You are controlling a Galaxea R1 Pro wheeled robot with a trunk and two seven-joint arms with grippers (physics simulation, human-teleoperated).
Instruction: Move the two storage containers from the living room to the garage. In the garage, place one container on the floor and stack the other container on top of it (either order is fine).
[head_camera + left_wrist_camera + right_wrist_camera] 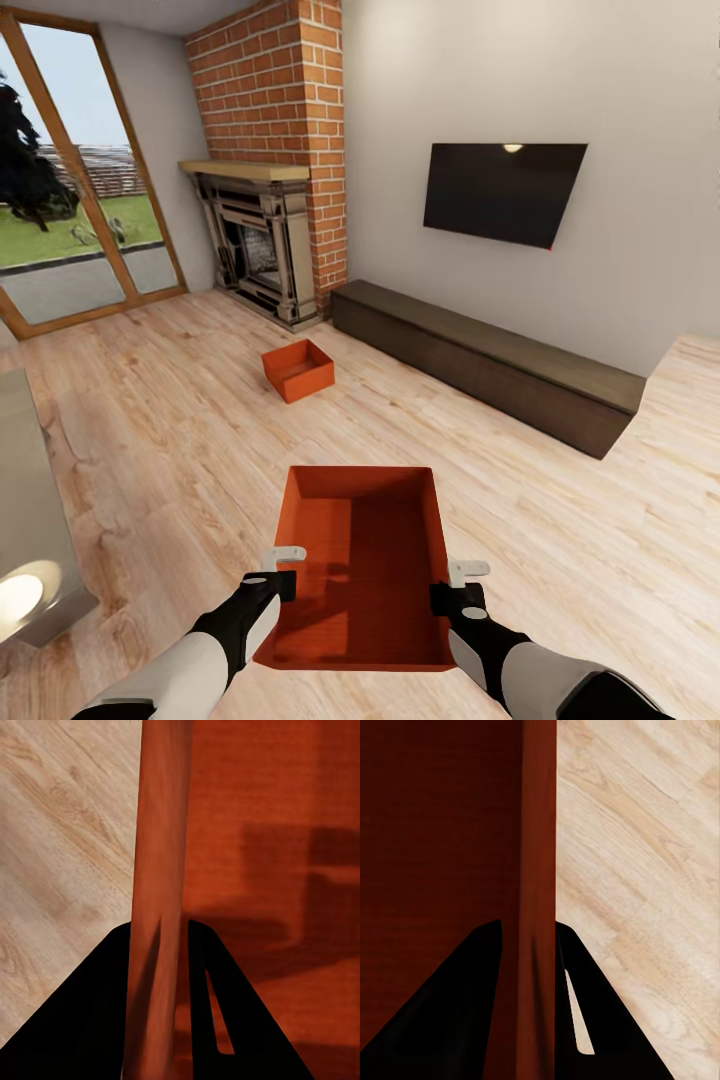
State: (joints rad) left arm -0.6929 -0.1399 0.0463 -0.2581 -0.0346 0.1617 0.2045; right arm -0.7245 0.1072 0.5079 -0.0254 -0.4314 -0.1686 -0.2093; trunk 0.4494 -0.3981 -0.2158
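Place: in the living room, on the light wood plank floor [180, 440], in front of the brick fireplace [270, 160], the wall TV [503, 193] and the long dark low cabinet [490, 362].
Held container: the near orange-red rectangular open-topped bin [365, 560] is between both arms, just in front of the robot; it looks lifted off the planks, but I cannot be sure of this.
Left gripper [275, 570]: clenched on the left thin wall of this bin; in the left wrist view the two dark fingers [86, 1020] stand one on each side of the wall, touching it.
Right gripper [455, 588]: grasping the right wall in the same way; the right wrist view shows the wall pinched between its fingers [457, 1012].
Second container: the other orange-red bin [298, 370] rests on the planks near the fireplace, well apart from the robot.
Risk of slip: each grasp is only on a thin rim, so I judge that a quick turn of the base can let the wall slide out.
Risk of twist: if one arm moves more than the other, the bin can tilt or its walls can be pulled apart.
Risk on the way: the low cabinet and the grey furniture edge [35, 520] at the left are near the route; a wide bin can hit them.
Still to do: both bins must reach the garage, so the task is at an early stage.
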